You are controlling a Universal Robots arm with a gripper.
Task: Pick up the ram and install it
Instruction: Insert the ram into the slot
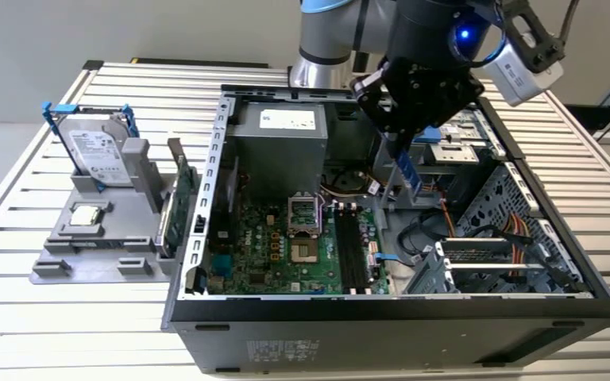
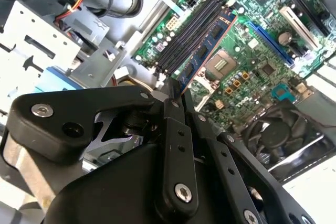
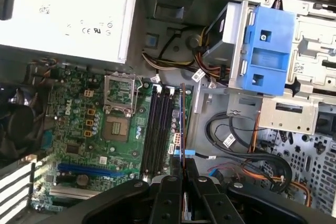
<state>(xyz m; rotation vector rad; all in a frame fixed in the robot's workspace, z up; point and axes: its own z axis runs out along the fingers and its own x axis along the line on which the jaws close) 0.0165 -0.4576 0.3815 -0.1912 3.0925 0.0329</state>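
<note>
One downturned arm — ram in jaws

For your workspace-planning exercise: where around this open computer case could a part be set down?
Free: bare slatted table on the camera side of the grey fixture, at the exterior view's left of the case, and behind the fixture. Crowded: inside the case, with cables and the gripper holding the ram.
</note>
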